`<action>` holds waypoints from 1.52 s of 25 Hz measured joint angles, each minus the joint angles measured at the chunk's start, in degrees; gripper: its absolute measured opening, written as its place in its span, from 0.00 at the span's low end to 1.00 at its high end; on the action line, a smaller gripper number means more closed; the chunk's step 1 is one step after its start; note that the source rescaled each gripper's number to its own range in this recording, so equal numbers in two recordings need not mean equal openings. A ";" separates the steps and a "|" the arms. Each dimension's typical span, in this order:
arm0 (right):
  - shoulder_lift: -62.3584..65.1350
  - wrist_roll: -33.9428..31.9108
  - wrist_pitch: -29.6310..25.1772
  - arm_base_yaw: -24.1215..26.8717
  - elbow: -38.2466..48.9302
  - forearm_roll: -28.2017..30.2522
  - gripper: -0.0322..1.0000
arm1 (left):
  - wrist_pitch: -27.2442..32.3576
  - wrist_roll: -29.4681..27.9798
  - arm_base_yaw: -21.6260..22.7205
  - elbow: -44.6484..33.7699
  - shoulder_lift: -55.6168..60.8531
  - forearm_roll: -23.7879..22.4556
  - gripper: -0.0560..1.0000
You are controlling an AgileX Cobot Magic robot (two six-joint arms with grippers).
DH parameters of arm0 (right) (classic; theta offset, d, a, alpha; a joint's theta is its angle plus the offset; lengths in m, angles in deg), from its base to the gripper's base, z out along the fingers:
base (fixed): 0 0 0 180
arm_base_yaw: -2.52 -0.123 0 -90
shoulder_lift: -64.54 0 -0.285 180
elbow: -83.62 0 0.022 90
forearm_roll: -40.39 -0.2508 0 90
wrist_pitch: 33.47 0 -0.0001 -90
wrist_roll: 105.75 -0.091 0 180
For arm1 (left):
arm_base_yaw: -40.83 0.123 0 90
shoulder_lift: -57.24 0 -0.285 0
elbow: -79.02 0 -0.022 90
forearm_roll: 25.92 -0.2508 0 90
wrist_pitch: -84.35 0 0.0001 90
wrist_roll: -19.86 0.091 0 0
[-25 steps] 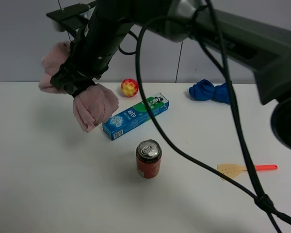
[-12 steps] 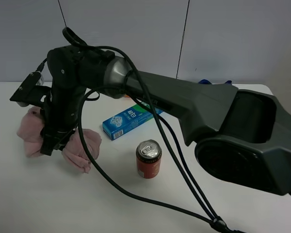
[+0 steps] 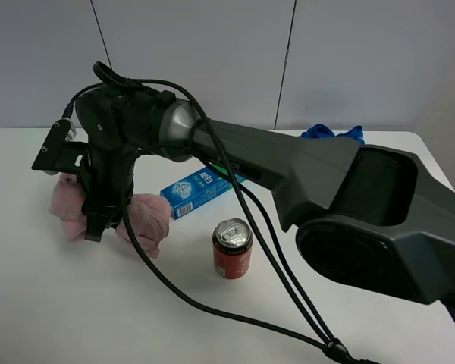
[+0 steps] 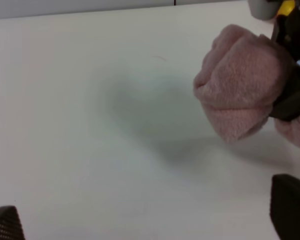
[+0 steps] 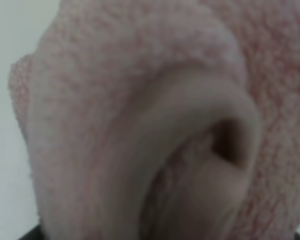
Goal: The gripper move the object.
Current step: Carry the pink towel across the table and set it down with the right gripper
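The dusty-pink rolled towel [image 3: 147, 215] hangs a little above the left of the white table [image 3: 76, 303], its two lobes sticking out either side of my right gripper [image 3: 98, 218]. That gripper, on the thick dark arm reaching across from the right, is shut on the towel's middle. The right wrist view is filled by the pink towel [image 5: 140, 100]. The left wrist view shows the towel [image 4: 240, 90] with the right gripper's black parts [image 4: 295, 100] clamped on it. My left gripper [image 4: 146, 215] is open and empty, off to the side of the towel.
A blue and green carton [image 3: 201, 189] lies just right of the towel. A red can [image 3: 232, 248] stands upright in front of it. A blue bunched cloth [image 3: 334, 133] peeks out behind the arm at the back. A black cable [image 3: 212, 311] loops over the table.
The right gripper came down from high up to the table's left with the towel. In the last half second it shifted slightly right, still holding it.
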 joint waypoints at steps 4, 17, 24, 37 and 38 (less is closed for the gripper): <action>-1.07 0.12 0.29 -0.59 -0.19 0.85 0.03 | 0.00 0.00 0.00 0.00 0.00 0.00 1.00; -2.90 -1.14 0.42 -1.01 -0.19 -0.13 0.03 | 0.00 0.00 0.00 0.00 0.00 0.00 1.00; -2.90 -1.31 0.42 -1.06 -0.19 -0.58 0.03 | 0.00 0.00 0.00 0.00 0.00 0.00 1.00; -4.89 -1.45 0.33 -1.29 -0.33 -0.14 0.03 | 0.00 0.00 0.00 0.00 0.00 0.00 1.00; -4.89 -1.87 0.33 -1.29 -0.33 -0.14 0.03 | 0.00 0.00 0.00 0.00 0.00 0.00 1.00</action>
